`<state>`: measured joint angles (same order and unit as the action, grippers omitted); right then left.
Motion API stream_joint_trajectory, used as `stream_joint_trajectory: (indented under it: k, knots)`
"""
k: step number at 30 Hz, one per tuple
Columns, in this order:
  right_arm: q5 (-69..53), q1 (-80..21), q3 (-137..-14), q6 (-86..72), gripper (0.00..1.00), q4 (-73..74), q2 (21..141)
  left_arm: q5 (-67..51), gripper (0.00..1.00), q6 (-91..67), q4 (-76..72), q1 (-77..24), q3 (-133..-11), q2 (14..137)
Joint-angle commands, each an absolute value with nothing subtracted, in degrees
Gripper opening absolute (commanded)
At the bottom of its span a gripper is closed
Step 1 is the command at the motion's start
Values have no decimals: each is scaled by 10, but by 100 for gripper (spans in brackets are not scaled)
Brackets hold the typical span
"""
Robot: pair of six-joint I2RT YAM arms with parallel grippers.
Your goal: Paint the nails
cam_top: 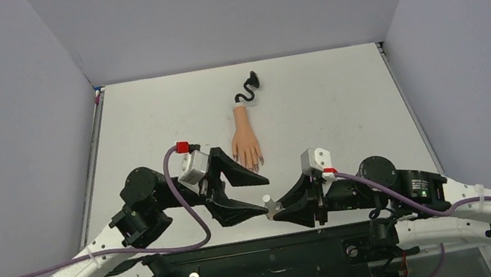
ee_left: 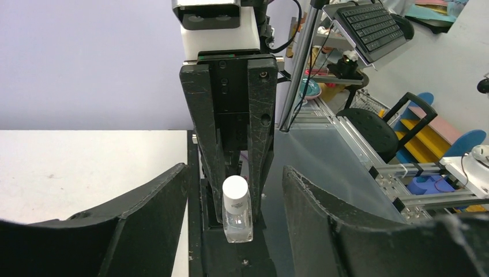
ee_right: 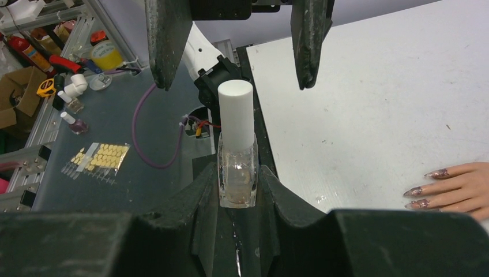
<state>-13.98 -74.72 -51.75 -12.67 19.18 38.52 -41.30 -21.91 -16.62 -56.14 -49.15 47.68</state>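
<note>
The peach mannequin hand (cam_top: 245, 142) lies palm down mid-table, its curly black stem (cam_top: 247, 89) behind it. Its dark nails (cam_top: 252, 164) point toward the arms; three nails (ee_right: 424, 189) show at the right edge of the right wrist view. My right gripper (cam_top: 281, 209) is shut on a small clear polish bottle (ee_right: 236, 167) with a white cap (ee_right: 236, 109), held upright. My left gripper (cam_top: 265, 196) is open, its fingers (ee_right: 167, 40) on either side of the cap without touching it. The bottle also shows in the left wrist view (ee_left: 237, 213).
The white table (cam_top: 327, 102) has grey walls on three sides. A black strip (cam_top: 273, 273) runs along the near edge between the arm bases. Off the table, the right wrist view shows a sheet of nail tips (ee_right: 98, 158) and a spare bottle (ee_right: 75, 122).
</note>
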Motion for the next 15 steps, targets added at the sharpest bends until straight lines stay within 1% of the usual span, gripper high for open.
stream_joint_trajectory:
  k: [1,6,9,12,15]
  knots:
    - [-149,-751,-534,-121,0,140,390,-441,56,-221,-189,-559,-500,478]
    - [-149,-752,-540,-118,0,135,393,-447,53,-224,-200,-559,-487,477]
    - [-151,-752,-546,-116,0,135,398,-451,47,-226,-203,-559,-486,482]
    - [-151,-752,-546,-114,0,129,402,-454,44,-226,-202,-559,-486,486]
    - [-152,-752,-543,-113,0,120,404,-454,38,-222,-195,-559,-486,488]
